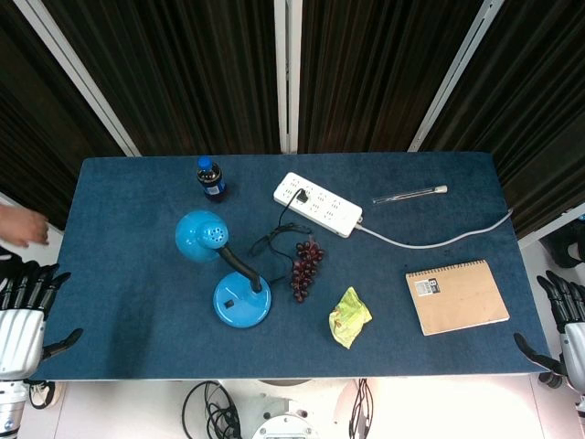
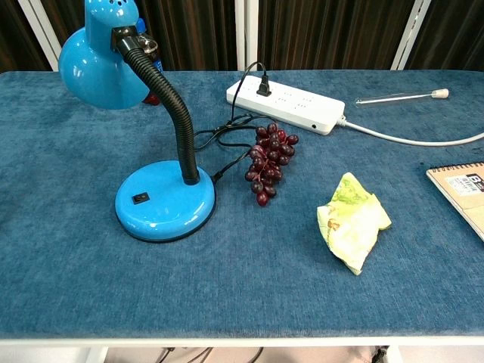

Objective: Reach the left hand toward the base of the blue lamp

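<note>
At the table's (image 1: pixel 119 274) near-left edge my left hand (image 1: pixel 26 315) waits — fingers spread, holding nothing. The blue lamp's base (image 1: pixel 242 302) sits well apart — its plugged-in cord probably keeps it mid-table.

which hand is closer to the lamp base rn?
Left. The left hand sits off the table's left edge, fingers apart, level with the lamp base. The right hand is off the far right edge, past the notebook, much farther away.

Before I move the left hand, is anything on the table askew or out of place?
Nothing looks spilled or damaged. The blue lamp stands upright, plugged into the power strip. A crumpled yellow wrapper lies loose, and someone's hand shows at the table's left edge.
</note>
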`<state>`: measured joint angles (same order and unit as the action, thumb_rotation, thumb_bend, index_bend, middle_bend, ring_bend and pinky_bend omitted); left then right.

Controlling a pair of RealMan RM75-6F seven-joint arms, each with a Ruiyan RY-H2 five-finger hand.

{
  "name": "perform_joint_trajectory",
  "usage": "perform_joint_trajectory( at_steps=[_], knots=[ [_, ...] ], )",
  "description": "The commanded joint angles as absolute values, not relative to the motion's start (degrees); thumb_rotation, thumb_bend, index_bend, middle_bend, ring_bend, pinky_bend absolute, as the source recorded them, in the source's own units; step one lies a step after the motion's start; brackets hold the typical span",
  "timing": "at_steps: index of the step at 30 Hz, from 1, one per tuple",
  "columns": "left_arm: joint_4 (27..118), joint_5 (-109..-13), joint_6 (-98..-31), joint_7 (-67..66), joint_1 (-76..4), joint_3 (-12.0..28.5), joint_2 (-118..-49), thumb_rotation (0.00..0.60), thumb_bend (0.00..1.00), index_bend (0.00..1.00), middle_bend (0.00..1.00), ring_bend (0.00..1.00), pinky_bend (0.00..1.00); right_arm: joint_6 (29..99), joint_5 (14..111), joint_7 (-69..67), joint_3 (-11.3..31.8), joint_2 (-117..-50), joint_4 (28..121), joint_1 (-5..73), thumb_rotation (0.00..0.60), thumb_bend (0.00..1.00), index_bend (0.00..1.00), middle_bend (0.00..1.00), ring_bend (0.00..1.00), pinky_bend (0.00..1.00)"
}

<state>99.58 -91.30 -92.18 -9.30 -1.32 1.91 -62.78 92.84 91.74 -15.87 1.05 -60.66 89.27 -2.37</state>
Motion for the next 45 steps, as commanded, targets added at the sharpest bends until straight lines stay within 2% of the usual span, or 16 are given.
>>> perform_joint_trajectory(
  at_steps=[1, 15, 20, 22, 23, 26, 28, 32, 34, 37, 45],
  knots=[
    [99.5, -91.3, -92.2, -9.2, -1.3, 1.9, -62.8, 0.600, 0.09, 0.16, 0.08, 0.00, 0.00, 92.7, 91.7, -15.8, 1.0, -60.7, 89.2, -2.3, 0.600, 0.18, 0.00, 0.00, 0.00, 0.00],
    [99.6, -92.4, -91.0, -8.9, -2.0, 1.4, -62.8, 0.600, 0.09, 0.15, 0.08, 0.00, 0.00, 92.6, 91.5, -16.0, 1.2, -60.7, 89.2, -2.2, 0.600, 0.18, 0.00, 0.00, 0.00, 0.00],
    [101.6, -93.6, -88.2, -11.3, -3.9, 1.3, -63.0, 0.600, 0.10, 0.12, 0.09, 0.01, 0.08, 92.4, 91.6, -15.8, 1.0, -60.7, 89.4, -2.2, 0.600, 0.18, 0.00, 0.00, 0.00, 0.00],
    [101.8, -95.3, -87.2, -13.9, -5.1, 1.2, -64.0, 0.600, 0.12, 0.12, 0.12, 0.07, 0.16, 92.8, 91.6, -16.1, 1.0, -60.8, 89.1, -2.4, 0.600, 0.18, 0.00, 0.00, 0.00, 0.00],
    [101.8, -96.2, -86.6, -15.2, -5.6, 1.1, -64.7, 0.600, 0.14, 0.12, 0.19, 0.15, 0.24, 92.9, 91.5, -16.3, 1.0, -60.8, 89.0, -2.5, 0.600, 0.18, 0.00, 0.00, 0.00, 0.00],
    [103.0, -97.4, -81.1, -18.6, -8.0, -0.4, -65.9, 0.600, 0.21, 0.12, 0.45, 0.42, 0.43, 92.8, 91.3, -16.7, 1.0, -60.8, 88.7, -2.5, 0.600, 0.18, 0.00, 0.00, 0.00, 0.00],
    [104.2, -96.7, -76.6, -20.8, -10.0, -0.8, -67.3, 0.600, 0.24, 0.12, 0.58, 0.58, 0.53, 92.7, 91.5, -16.9, 1.0, -60.9, 88.6, -2.4, 0.600, 0.18, 0.00, 0.00, 0.00, 0.00],
    [103.7, -94.9, -71.1, -24.1, -13.2, 0.0, -71.2, 0.600, 0.31, 0.11, 0.73, 0.75, 0.70, 92.5, 91.8, -17.0, 0.9, -61.1, 88.5, -2.2, 0.600, 0.18, 0.00, 0.00, 0.00, 0.00],
    [103.1, -93.4, -68.4, -24.2, -14.8, 0.5, -73.2, 0.600, 0.36, 0.11, 0.77, 0.80, 0.74, 92.2, 91.7, -17.2, 0.9, -61.1, 88.4, -2.1, 0.600, 0.18, 0.00, 0.00, 0.00, 0.00],
    [102.4, -90.9, -64.8, -25.1, -16.8, 0.9, -75.5, 0.600, 0.40, 0.11, 0.77, 0.82, 0.75, 91.8, 91.2, -17.6, 1.0, -61.1, 88.1, -2.0, 0.600, 0.18, 0.00, 0.00, 0.00, 0.00],
    [100.9, -87.6, -59.5, -27.0, -20.3, 0.5, -79.4, 0.600, 0.42, 0.09, 0.78, 0.82, 0.75, 91.8, 90.9, -18.9, 1.1, -61.1, 87.3, -2.1, 0.600, 0.18, 0.00, 0.00, 0.00, 0.00]
  ],
)
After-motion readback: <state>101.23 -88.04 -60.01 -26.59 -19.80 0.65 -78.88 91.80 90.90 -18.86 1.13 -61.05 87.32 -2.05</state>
